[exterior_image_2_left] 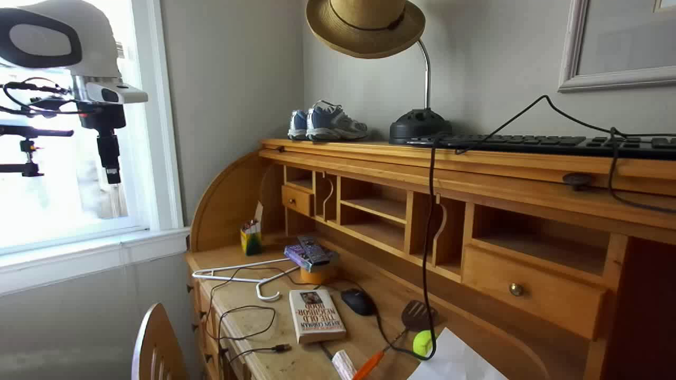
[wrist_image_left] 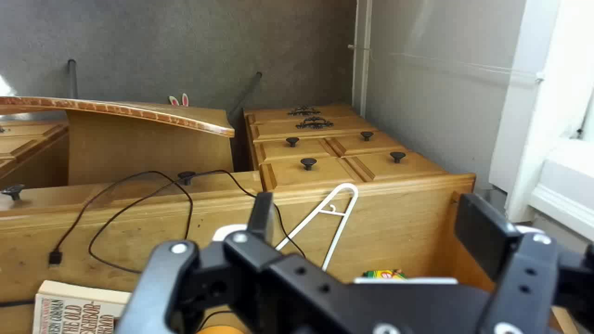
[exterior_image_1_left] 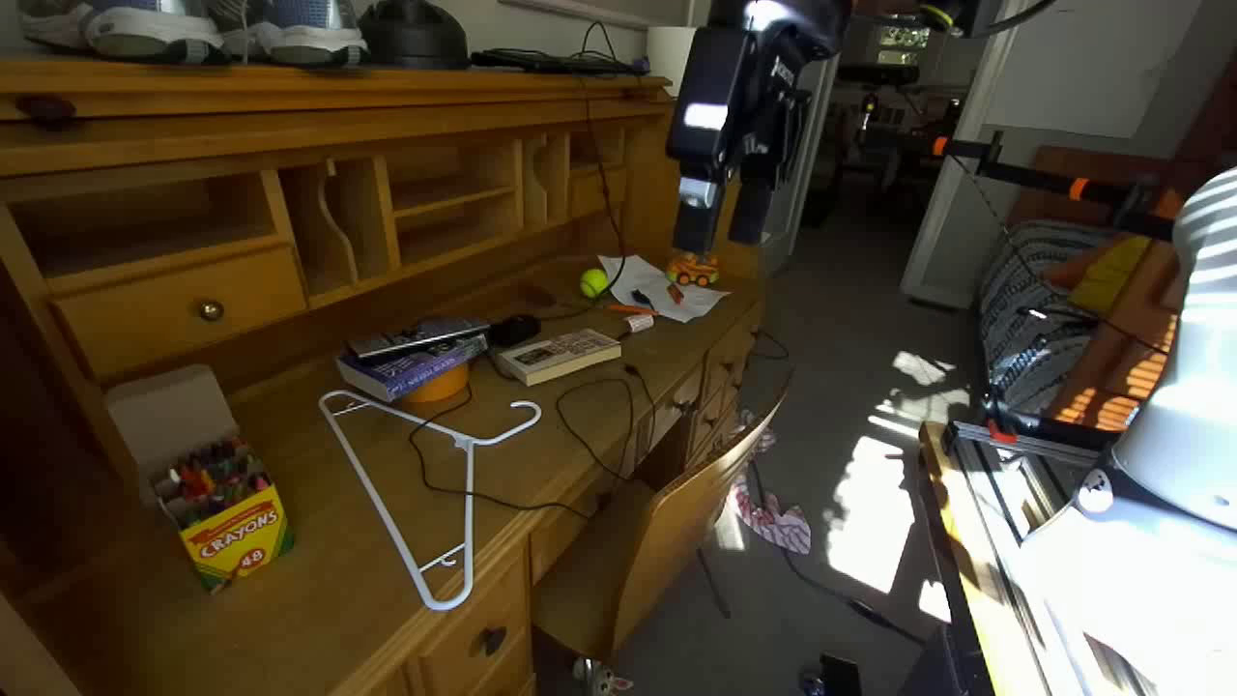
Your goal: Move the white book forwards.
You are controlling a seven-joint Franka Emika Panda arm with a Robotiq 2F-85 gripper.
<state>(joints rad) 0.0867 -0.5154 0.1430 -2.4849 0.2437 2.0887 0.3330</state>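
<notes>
The white book (exterior_image_1_left: 560, 356) lies flat on the wooden desk, its cover printed with dark red letters and a small picture. It also shows in an exterior view (exterior_image_2_left: 317, 316) and at the lower left of the wrist view (wrist_image_left: 76, 307), partly cut off there by the frame edge and my gripper. My gripper (exterior_image_1_left: 722, 230) is open and empty, pointing down, high above the desk and well apart from the book. It also shows in an exterior view (exterior_image_2_left: 113, 177) by the window and in the wrist view (wrist_image_left: 371, 218), with a wide gap between its fingers.
Near the book are a stack of books (exterior_image_1_left: 416, 362) on an orange thing, a black mouse (exterior_image_2_left: 358, 301), cables (wrist_image_left: 190, 208) and a white hanger (exterior_image_1_left: 471, 512). A crayon box (exterior_image_1_left: 237, 527), tennis ball (exterior_image_1_left: 593, 282) and paper (exterior_image_1_left: 701, 303) lie farther off. A chair (exterior_image_1_left: 667, 522) stands at the desk's front.
</notes>
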